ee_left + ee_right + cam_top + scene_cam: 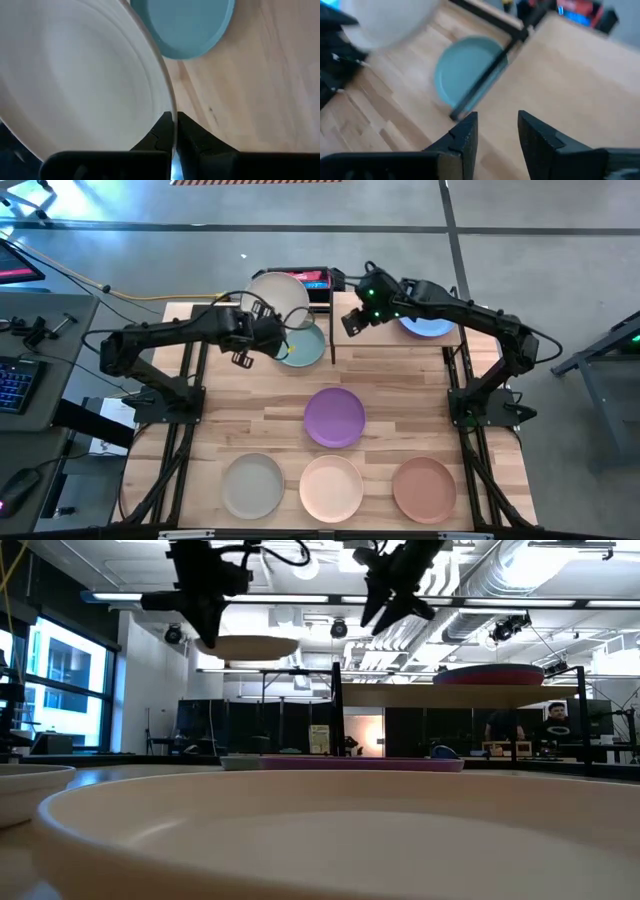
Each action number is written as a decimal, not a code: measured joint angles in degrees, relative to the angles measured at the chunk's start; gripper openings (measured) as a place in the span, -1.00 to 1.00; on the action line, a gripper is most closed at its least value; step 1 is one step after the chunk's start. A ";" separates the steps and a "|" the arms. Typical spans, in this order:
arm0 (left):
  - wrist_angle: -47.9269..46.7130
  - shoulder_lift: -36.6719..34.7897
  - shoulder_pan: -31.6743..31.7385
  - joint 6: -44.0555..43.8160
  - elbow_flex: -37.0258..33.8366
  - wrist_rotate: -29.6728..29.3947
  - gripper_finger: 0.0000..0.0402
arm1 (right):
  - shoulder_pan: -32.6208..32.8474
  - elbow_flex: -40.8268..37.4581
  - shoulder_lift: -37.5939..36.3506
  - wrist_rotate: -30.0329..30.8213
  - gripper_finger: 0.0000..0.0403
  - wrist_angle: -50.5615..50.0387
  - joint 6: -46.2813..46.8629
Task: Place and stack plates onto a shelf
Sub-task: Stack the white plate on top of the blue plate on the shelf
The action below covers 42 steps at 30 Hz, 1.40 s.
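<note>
My left gripper [250, 345] is shut on a cream plate [278, 298], held in the air over the table's far left part. Below it a pale teal plate [303, 345] lies flat on the tabletop, next to the shelf's black post. The shelf [390, 338] stands at the far centre-right and carries a blue plate [425, 325]; in the low view that plate [487, 673] looks reddish on top. My right gripper [497, 132] hangs open over the shelf's left end with nothing between its fingers. My left gripper pinches the cream plate's rim [173, 117] between its two fingers, one on the plate's upper face and one beneath. The fingers slant down at it from the table's left side. The plate [250, 645] is lifted clear and hangs about level.
Toward the near edge lie a purple plate [334, 417], a grey-beige plate [252, 485], a peach plate [331, 488] and a terracotta plate [424, 488]. A dark box with red and blue things in it stands behind the far edge. Bare wood shows between the purple plate and the shelf.
</note>
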 joint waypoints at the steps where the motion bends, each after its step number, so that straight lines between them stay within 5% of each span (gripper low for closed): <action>1: 0.52 0.00 -0.51 1.19 0.00 -0.04 -1.00 | -0.26 0.00 0.00 0.02 -0.41 1.67 -1.15; 13: 7.85 0.00 -4.53 15.80 0.00 -3.86 -1.00 | -3.79 0.00 0.00 -3.35 -0.41 20.12 -5.84; 20: 8.33 0.00 -4.64 24.73 0.00 -4.13 -1.00 | -5.74 0.00 0.00 -5.65 -0.42 17.49 -4.30; 42: 15.63 0.02 -4.64 34.12 0.00 -1.07 -1.00 | -3.25 0.00 0.22 -7.13 -0.42 11.64 -1.86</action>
